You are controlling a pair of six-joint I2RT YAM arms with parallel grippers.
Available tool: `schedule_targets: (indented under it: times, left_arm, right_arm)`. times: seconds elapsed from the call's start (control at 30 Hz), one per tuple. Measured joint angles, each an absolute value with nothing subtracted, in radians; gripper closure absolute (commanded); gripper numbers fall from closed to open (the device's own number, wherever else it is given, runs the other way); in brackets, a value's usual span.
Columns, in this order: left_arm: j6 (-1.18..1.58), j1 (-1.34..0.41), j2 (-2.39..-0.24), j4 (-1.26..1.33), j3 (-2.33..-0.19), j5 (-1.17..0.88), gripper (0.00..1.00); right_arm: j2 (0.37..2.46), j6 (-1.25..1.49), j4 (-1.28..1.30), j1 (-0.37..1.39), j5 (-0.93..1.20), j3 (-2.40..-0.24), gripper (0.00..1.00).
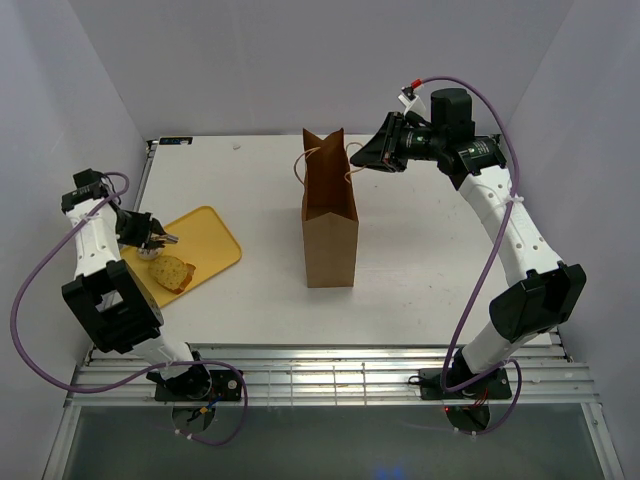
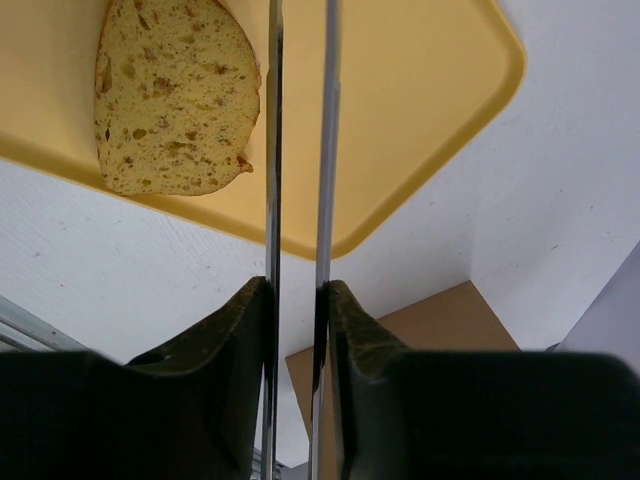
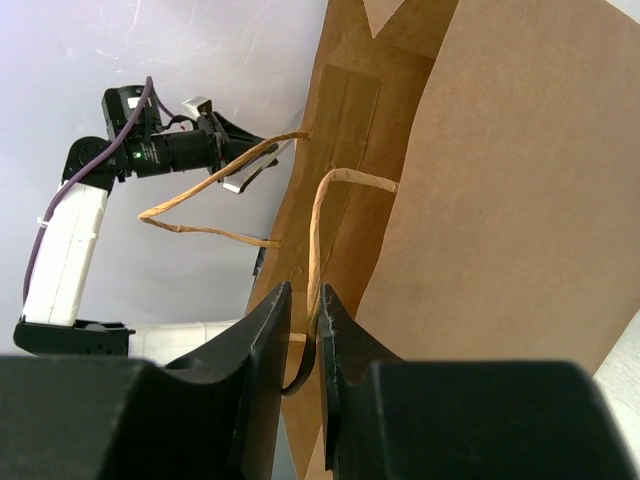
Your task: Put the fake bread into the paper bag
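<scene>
fake bread slice: lying flat on the yellow tray, close to its 7 o'clock edge, crumb face turned up; sitting outside the bag and well apart from it.
yellow tray: lying on the desk toward the 9 o'clock side, turned corner-on to the arms.
paper bag: standing upright at mid-desk, at 3 o'clock of the tray, mouth gaping open at the top.
left gripper: hovering over the tray, at 11 o'clock of the slice.
left jaws: standing a narrow slit apart, thin blades running parallel, gripping nothing; in the left wrist view, bare tray showing through the slit and the slice lying at 9 o'clock of the blades.
right gripper: reaching in at 3 o'clock of the bag's mouth, up at rim height.
right jaws: pressing almost together, pinching one handle of the bag, the paper loop running down between them.
other handle: looping free at 9 o'clock of the pinched one in the right wrist view.
</scene>
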State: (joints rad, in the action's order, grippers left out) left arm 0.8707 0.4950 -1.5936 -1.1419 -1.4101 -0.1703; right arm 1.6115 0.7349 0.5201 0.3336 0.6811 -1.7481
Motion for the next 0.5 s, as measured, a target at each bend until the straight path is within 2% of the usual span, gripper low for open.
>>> schedule_targets:
  times: [0.03,0.13,0.17,0.27,0.5]
  left_arm:
    - [0.869,0.495,-1.594,-1.136,-1.404,-0.173,0.74]
    - [0.865,0.494,-1.594,-1.127,-1.394,-0.178,0.84]
    - [0.865,0.494,-1.594,-1.126,-1.393,-0.178,0.92]
    - [0.865,0.494,-1.593,-1.121,-1.392,-0.179,1.00]
    - [0.874,0.495,-1.576,-1.116,-1.382,-0.179,1.00]
  right_arm:
    - [1.611,0.735,0.519,0.333,0.681,-1.745,0.77]
    - [1.610,0.735,0.520,0.333,0.681,-1.738,0.77]
    - [1.610,0.735,0.521,0.333,0.681,-1.737,0.77]
    - [1.610,0.735,0.520,0.333,0.681,-1.737,0.77]
    - [1.599,0.735,0.520,0.333,0.680,-1.737,0.77]
